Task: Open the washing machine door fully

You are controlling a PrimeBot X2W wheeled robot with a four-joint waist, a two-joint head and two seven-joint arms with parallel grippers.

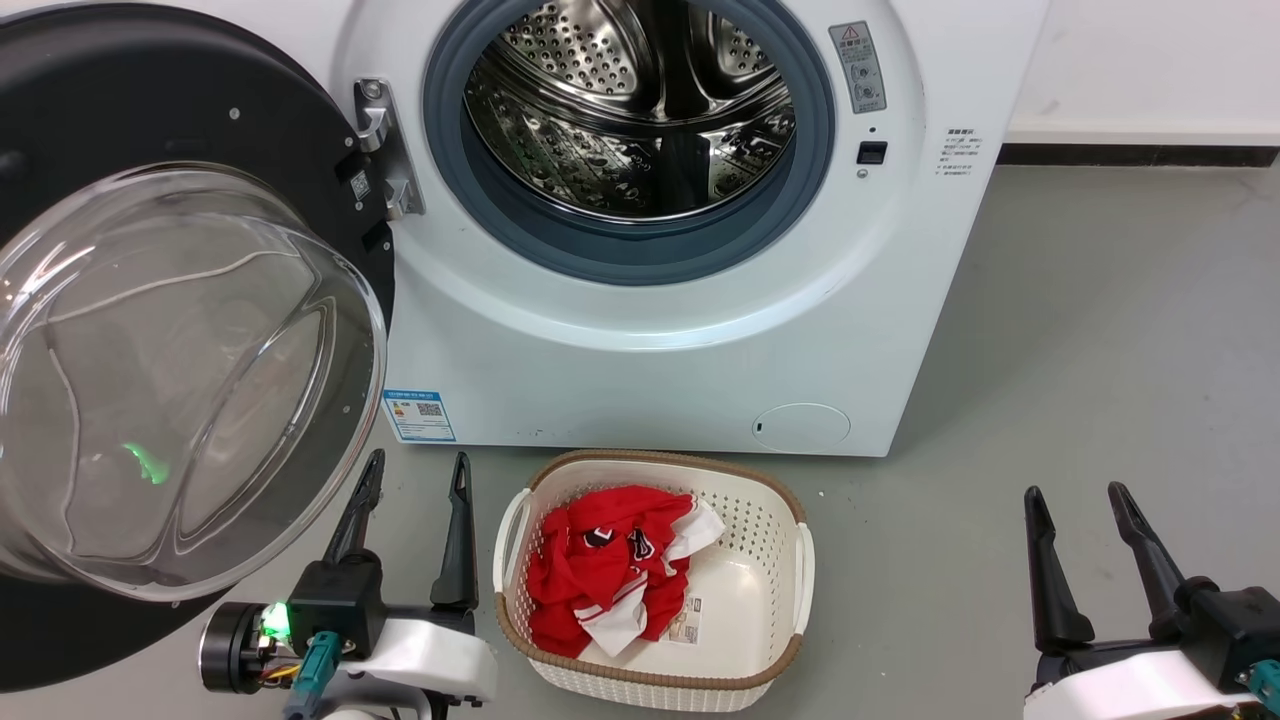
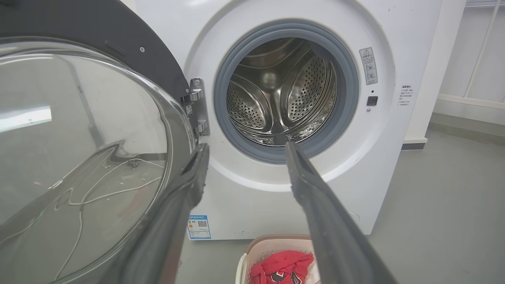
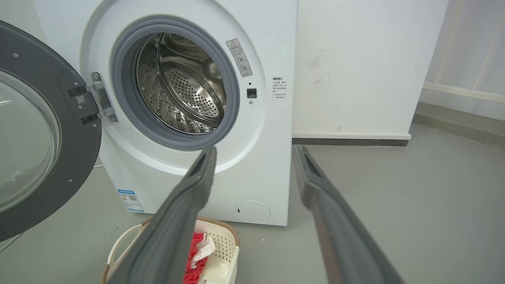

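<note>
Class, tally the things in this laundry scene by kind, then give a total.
Washer: 1
Door: 1
Basket: 1
Clothes heap: 1
End effectors: 2 (left end effector, right end effector)
Total: 6

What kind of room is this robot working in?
Probably a laundry corner, perhaps a test room rather than a home: a white front-loading washing machine with its door swung open, a laundry basket holding red clothes, and a bare grey floor.
</note>
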